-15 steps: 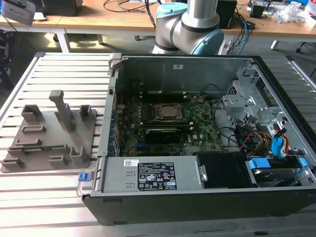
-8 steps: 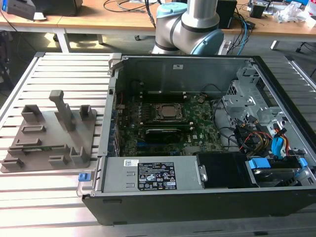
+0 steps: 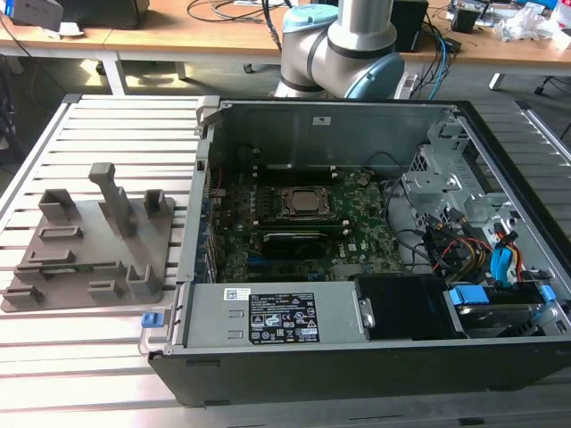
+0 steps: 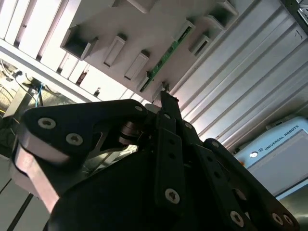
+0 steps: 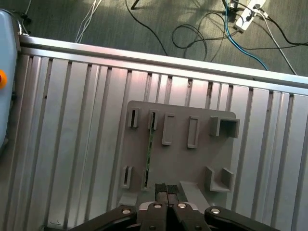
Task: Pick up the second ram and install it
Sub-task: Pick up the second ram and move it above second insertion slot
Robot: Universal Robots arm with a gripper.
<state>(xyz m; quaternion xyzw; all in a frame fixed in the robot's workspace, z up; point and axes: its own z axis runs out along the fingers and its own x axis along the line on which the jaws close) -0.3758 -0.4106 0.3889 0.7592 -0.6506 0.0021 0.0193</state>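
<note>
The second ram (image 5: 149, 147) stands on edge in a slot of the matte grey plastic fixture plate (image 5: 185, 163), held between small upright blocks. From above it shows as a thin green line; in the second wrist view the second ram (image 4: 166, 57) is a narrow green strip of circuit board. The black metal fingers (image 5: 160, 188) are pressed together, pinching nothing, and hang over the plate near one end of the stick without touching it.

In the exterior view the fixture plate (image 3: 89, 254) lies on the ribbed aluminium bench (image 3: 125, 120) at the exterior view's left. Beside it, to the right, is the open black computer case (image 3: 357, 379), with its green motherboard (image 3: 361, 234) and square CPU socket (image 3: 299, 203). Loose cables (image 5: 202, 33) trail across the floor beyond the bench.
</note>
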